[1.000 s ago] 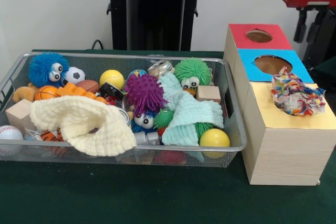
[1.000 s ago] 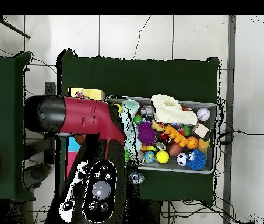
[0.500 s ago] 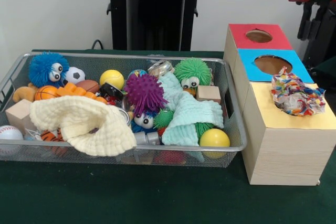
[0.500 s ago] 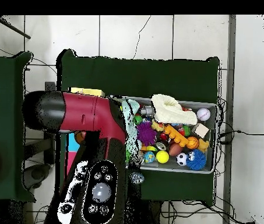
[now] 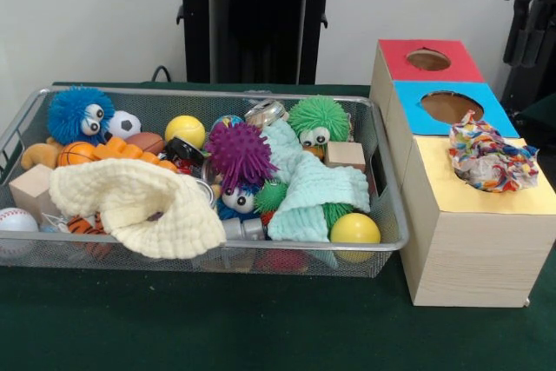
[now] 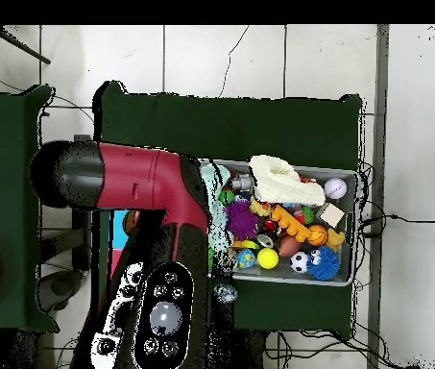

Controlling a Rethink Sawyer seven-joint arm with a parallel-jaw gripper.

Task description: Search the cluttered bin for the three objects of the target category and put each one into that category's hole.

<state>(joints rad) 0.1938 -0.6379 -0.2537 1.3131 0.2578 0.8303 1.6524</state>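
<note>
The wire mesh bin (image 5: 388, 230) sits left of three wooden boxes and is full of toys; it also shows in the overhead view (image 6: 351, 179). One wrinkly wrapper wad (image 5: 488, 159), printed red, yellow, blue and white, rests on the hole of the yellow-topped box (image 5: 486, 215). I can pick out no other wrapper wad in the clutter. My gripper (image 5: 532, 32) hangs at the top right edge, behind and above the boxes, well apart from the wad. In the overhead view my red arm (image 6: 139, 178) covers the boxes.
A blue-topped box (image 5: 447, 108) and a red-topped box (image 5: 430, 60), each with a round hole, stand behind the yellow one. The bin holds spiky balls (image 5: 240, 152), a cream cloth (image 5: 139, 206), a mint cloth (image 5: 313, 193), cans, small balls and wooden blocks.
The arm has risen and drawn toward the top right corner in the front view. In the overhead view its elbow swung toward the picture's top. The wad and bin contents have not moved.
</note>
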